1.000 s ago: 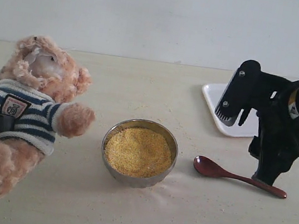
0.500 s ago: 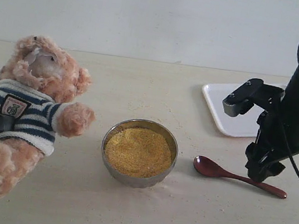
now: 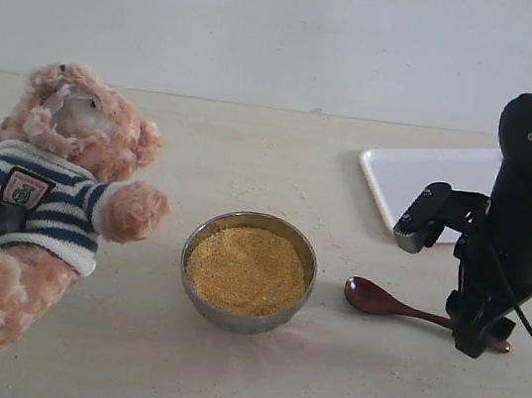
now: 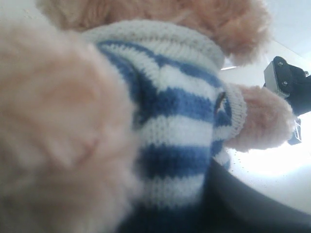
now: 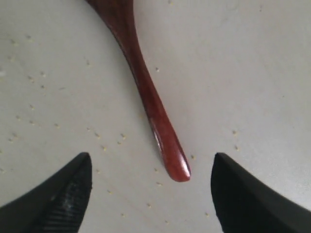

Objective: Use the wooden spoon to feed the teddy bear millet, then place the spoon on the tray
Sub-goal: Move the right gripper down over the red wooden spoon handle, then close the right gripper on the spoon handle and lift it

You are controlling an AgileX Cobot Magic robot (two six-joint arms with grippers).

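Right wrist view: right tool (image 5: 151, 162) spread wide astride the handle end of the wooden spoon (image 5: 147, 92).

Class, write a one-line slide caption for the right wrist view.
Open right gripper straddles the handle tip of the wooden spoon lying on the grain-speckled table.

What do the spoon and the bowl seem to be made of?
Wooden spoon: probably lacquered wood, glossy reddish-brown with a bright highlight near the handle tip. Bowl: seemingly polished steel, with a shiny grey rim and wall.
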